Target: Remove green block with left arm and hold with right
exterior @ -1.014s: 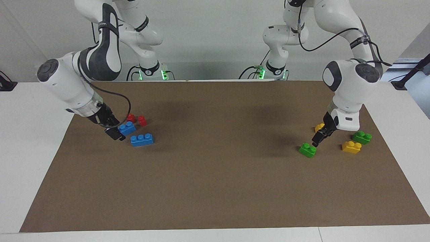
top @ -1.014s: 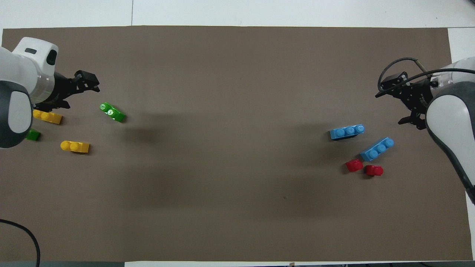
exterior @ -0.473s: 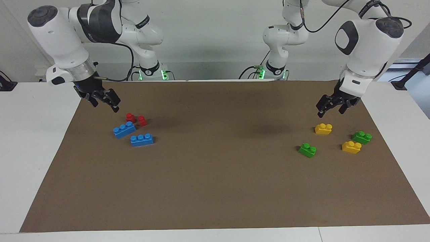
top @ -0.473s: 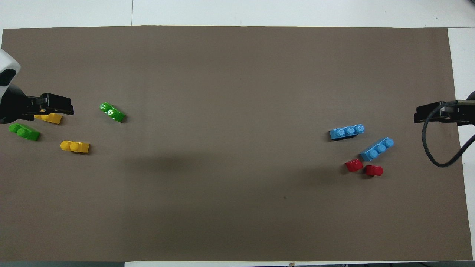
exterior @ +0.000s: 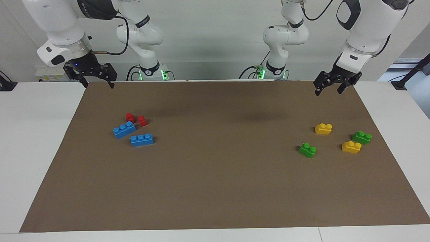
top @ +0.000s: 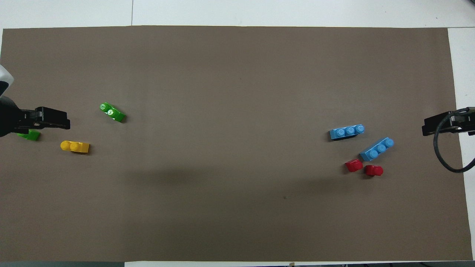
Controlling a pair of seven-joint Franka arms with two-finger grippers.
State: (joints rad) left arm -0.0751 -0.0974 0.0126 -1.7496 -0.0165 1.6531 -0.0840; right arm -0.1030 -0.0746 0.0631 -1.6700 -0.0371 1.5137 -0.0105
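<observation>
The green block (exterior: 307, 150) (top: 112, 112), a bright two-stud brick, lies on the brown mat (exterior: 215, 174) at the left arm's end. My left gripper (exterior: 327, 90) (top: 55, 119) hangs open and empty, raised well above the mat and apart from the block. My right gripper (exterior: 98, 83) (top: 432, 126), with its blue wrist light, hangs open and empty high over the mat's edge at the right arm's end.
A darker green brick (exterior: 361, 137) and two yellow bricks (exterior: 323, 128) (exterior: 351, 147) lie near the green block. Two blue three-stud bricks (exterior: 124, 129) (exterior: 142, 139) and two red pieces (exterior: 130, 117) (exterior: 142, 120) lie at the right arm's end.
Both grippers have risen from beside the bricks and pulled back toward the robots, staying open. No brick has moved.
</observation>
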